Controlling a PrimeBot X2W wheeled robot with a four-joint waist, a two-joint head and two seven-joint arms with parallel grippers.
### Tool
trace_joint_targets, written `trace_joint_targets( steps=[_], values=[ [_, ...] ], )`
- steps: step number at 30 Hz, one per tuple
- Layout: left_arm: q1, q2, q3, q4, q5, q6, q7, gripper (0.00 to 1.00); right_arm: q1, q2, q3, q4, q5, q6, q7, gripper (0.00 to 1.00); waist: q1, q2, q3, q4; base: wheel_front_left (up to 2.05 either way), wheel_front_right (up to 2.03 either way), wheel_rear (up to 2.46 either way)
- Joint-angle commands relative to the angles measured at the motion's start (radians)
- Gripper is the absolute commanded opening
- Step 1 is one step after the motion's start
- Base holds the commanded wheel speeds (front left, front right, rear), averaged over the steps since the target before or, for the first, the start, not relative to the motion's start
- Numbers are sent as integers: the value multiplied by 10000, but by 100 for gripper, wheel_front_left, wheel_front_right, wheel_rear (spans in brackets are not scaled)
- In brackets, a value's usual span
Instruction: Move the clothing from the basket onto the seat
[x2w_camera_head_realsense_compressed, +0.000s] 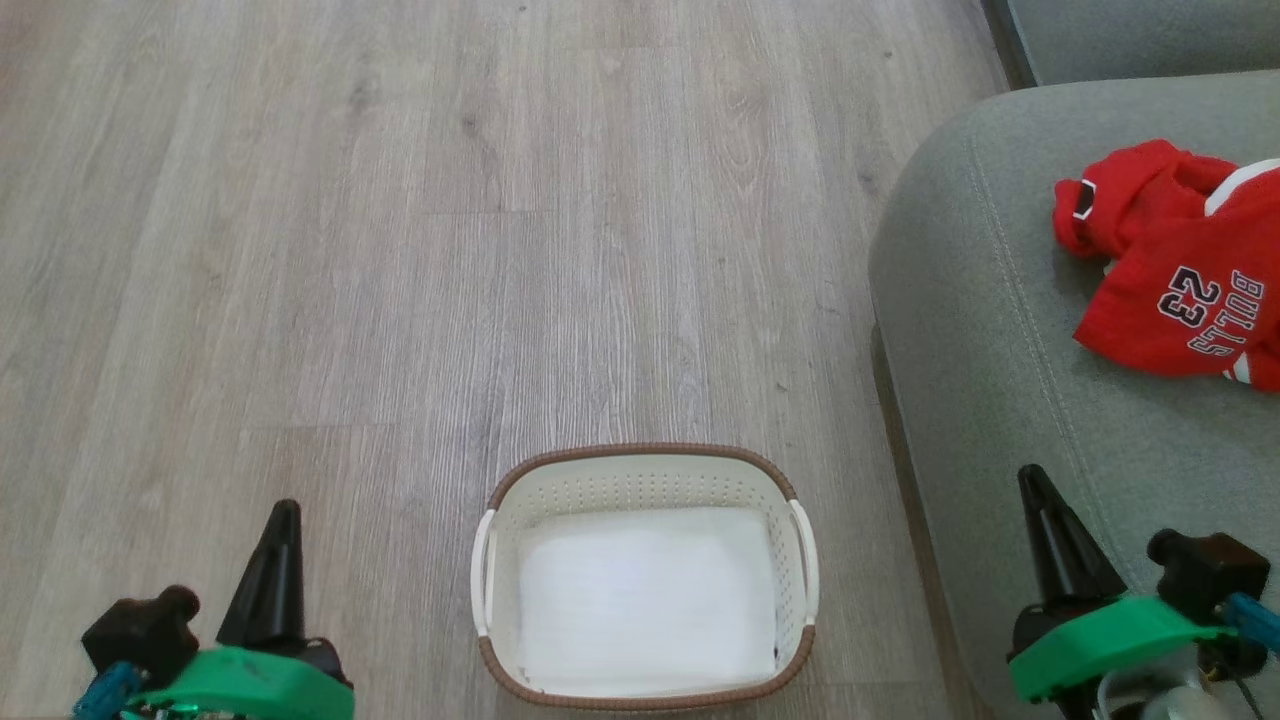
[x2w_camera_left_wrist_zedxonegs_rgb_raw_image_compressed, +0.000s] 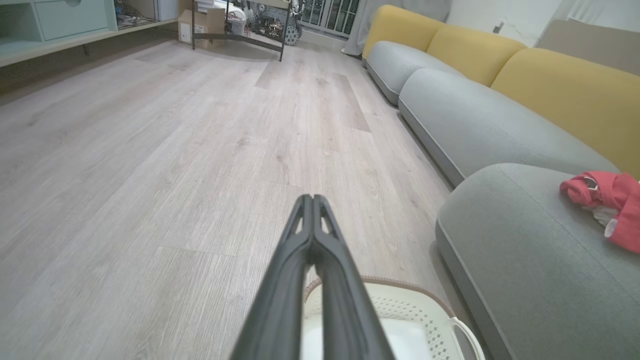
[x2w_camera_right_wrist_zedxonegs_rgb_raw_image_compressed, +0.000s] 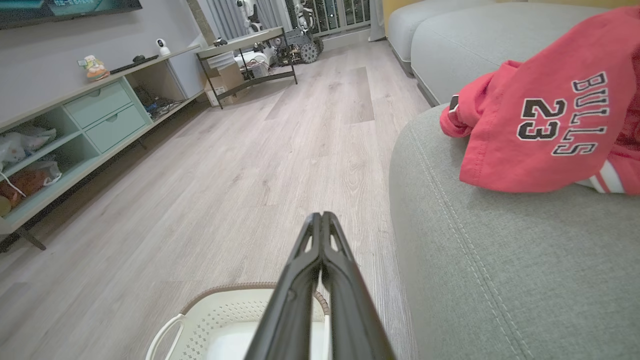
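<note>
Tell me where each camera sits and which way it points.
Head: on the robot's head, looking down at the basket and floor; left end effector and right end effector at bottom corners.
Left wrist: low, looking along the floor; own shut fingers.
Right wrist: low, facing the clothing on the seat; own shut fingers.
Both wrists share basket, seat, clothing.

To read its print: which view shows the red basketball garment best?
The right wrist view: the red basketball garment shows large on the grey-green fabric sofa cushion, "BULLS 23" readable. The head view shows it smaller, cut by the edge; the left wrist view, a small crumpled part.
</note>
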Motion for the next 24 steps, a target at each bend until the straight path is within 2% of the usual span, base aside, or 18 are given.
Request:
trace_joint_targets(
  steps=[1, 24],
  values=[
    [-367, 37, 125, -253, -228, -25, 77, 0, -285, -103, -115, -291, 247, 0, 36, 0, 0, -1, -5, 0, 0, 0, 0],
    [-706, -161, 451, -51, -2580, -106, 742, 0, -561, 120, -366, -129, 2631, -1, 613, 0, 0, -1, -107, -3, 0, 0, 0]
  ],
)
